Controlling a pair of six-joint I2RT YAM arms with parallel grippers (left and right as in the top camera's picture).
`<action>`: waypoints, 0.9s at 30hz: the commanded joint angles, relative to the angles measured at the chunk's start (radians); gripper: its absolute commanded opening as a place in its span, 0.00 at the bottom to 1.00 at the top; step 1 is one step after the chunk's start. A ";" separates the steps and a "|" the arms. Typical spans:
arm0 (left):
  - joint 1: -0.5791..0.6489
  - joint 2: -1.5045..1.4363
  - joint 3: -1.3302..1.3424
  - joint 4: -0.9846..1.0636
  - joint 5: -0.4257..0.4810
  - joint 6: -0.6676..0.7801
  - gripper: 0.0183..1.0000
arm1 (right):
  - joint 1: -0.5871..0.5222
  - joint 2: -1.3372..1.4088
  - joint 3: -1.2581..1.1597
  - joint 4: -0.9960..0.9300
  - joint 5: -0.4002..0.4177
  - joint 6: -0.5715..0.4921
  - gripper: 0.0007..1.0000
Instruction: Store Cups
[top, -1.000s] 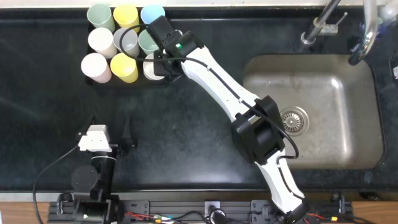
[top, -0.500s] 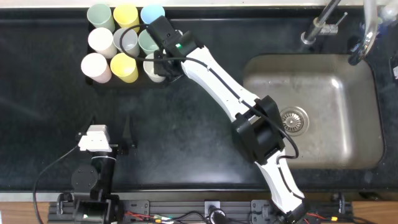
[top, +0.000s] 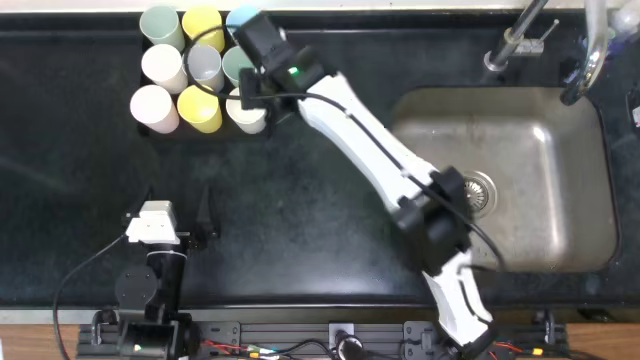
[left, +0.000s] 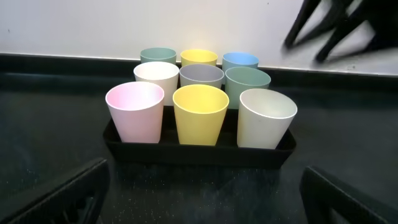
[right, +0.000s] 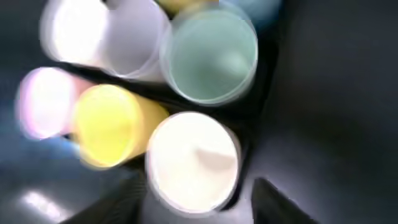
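Though upright, nine cups (left: 201, 76); one tray (left: 199, 153)

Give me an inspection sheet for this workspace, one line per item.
Surface: dark speckled countertop.
Job's things: nine cups upright in a black tray, three rows of three.
Clutter: nothing seen.
Grippers: left pincer open, low over the countertop, facing the tray; right pincer open, above the cream corner cup.
Cables: black cable loops by the left arm's base.
Surroundings: steel sink and faucet at the right.
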 joint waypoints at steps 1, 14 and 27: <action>-0.004 -0.010 -0.002 -0.002 0.013 0.014 1.00 | -0.042 -0.284 0.037 -0.052 0.094 -0.238 0.69; -0.004 -0.010 -0.002 -0.002 0.013 0.014 1.00 | -0.372 -0.781 -0.296 -0.266 0.107 -0.509 1.00; -0.004 -0.010 -0.002 -0.002 0.013 0.014 1.00 | -0.549 -1.500 -1.115 0.123 -0.075 -0.508 1.00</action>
